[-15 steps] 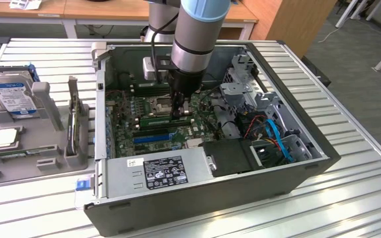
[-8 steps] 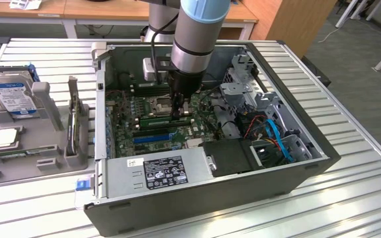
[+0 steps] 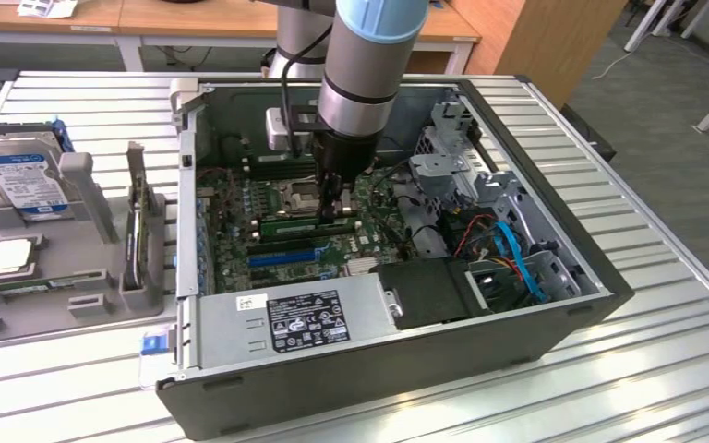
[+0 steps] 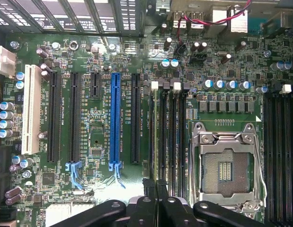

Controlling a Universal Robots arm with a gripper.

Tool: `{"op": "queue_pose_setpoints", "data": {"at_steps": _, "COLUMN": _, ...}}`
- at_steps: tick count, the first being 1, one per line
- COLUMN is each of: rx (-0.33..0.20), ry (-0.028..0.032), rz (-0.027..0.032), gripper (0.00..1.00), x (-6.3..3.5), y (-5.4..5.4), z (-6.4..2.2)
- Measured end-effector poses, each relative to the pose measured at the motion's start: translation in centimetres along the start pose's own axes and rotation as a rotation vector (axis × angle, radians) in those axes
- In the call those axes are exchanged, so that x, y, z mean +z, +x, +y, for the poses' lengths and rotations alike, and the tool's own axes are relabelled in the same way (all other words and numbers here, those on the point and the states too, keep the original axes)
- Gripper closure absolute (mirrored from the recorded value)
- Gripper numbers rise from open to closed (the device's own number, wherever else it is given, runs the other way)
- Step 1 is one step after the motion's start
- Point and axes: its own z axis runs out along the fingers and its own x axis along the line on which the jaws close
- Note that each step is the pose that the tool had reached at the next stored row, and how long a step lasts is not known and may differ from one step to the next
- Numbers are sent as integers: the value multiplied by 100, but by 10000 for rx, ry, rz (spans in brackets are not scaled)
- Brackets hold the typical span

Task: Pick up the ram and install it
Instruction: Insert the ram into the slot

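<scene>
The arm is down inside the open computer case (image 3: pixel 330 369) on the bench (image 3: pixel 663 369), and the gripper (image 3: pixel 336 210) hangs right over the motherboard (image 3: pixel 269 254), just beside the empty processor socket (image 3: pixel 299 192). The jaws are closed, and they look to be pinching the top edge of the ram (image 3: pixel 295 221), the thin green stick lying along the memory slots. From the wrist view, the gripper (image 4: pixel 155 189) sits at the end of one long slot, with the ram (image 4: pixel 161 142) seen edge-on between the white latches (image 4: pixel 154 85). This reads as the install step, with the pick-up done. Whether the stick is fully seated I cannot tell. Seating it calls for the edge square to the slot and a straight, even press. The hard drive (image 3: pixel 16 175) waits in its tray, well apart on the exterior view's left.
</scene>
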Motion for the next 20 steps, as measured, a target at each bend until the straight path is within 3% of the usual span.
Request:
{"op": "queue_pose_setpoints", "data": {"at_steps": 4, "rx": 0, "ry": 1, "rz": -1, "gripper": 87, "x": 1, "y": 0, "z": 0}}
{"op": "queue_pose_setpoints", "data": {"at_steps": 5, "rx": 0, "ry": 1, "rz": -2, "gripper": 81, "x": 1, "y": 0, "z": 0}}
{"op": "queue_pose_setpoints", "data": {"at_steps": 13, "rx": 0, "ry": -1, "rz": 3, "gripper": 81, "x": -7, "y": 0, "z": 0}}
{"op": "queue_pose_setpoints", "data": {"at_steps": 20, "rx": 0, "ry": 0, "rz": 0, "gripper": 81, "x": -91, "y": -4, "z": 5}}
